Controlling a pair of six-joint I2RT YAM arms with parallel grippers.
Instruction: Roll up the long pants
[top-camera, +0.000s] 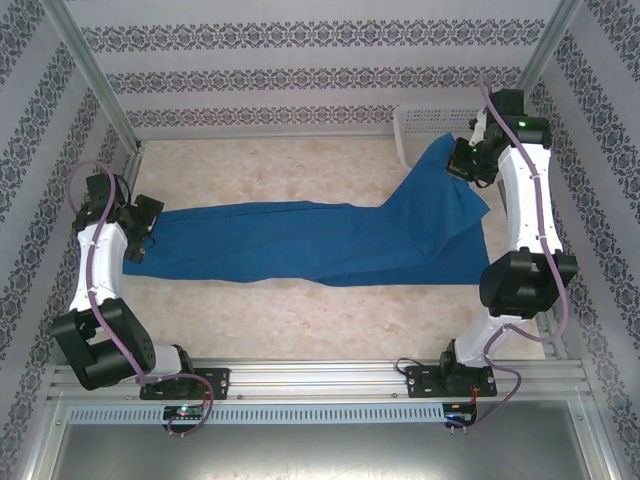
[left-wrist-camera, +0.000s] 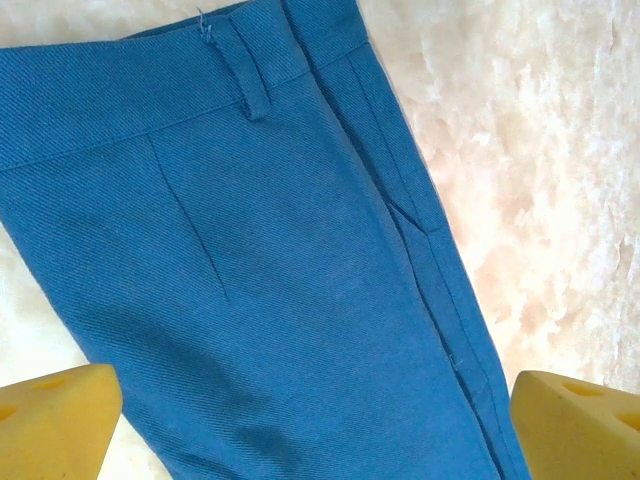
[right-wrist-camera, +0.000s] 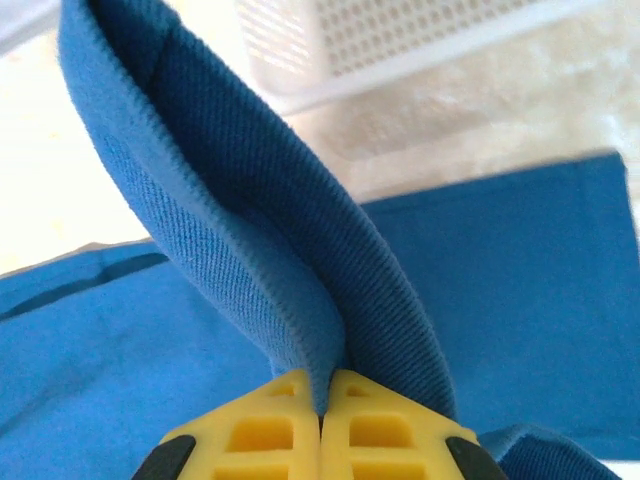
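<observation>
So the long pants (top-camera: 300, 240) are laid out flat across the table (top-camera: 300, 320), running left to right, with the waistband end on the left and the leg end on the right. The right gripper (right-wrist-camera: 322, 410) is clamped tight on the leg end. In its wrist cam the yellow pads (right-wrist-camera: 260, 430) are pressed together with a folded edge of the blue cloth pinched between them, and the fabric loops up and away from the jaws in a sort of standing fold. From the top you can see that corner of the pants is up off the table at the far right, just beside the white mesh basket (top-camera: 425, 120) sitting by the back wall. The rest of the leg below it spreads out on the surface. Over on the left, the left gripper (top-camera: 143, 218) hangs over the waistband end with its jaws spread wide, holding nothing. Its wrist cam looks down at the waistband, with a belt loop (left-wrist-camera: 252, 95), a dart and the pocket seam all visible, and a yellow fingertip (left-wrist-camera: 60, 420) at each bottom corner with cloth between them. It's hard to say from either angle exactly how high those tips are over the fabric, but it looks like they're well above it to me.
</observation>
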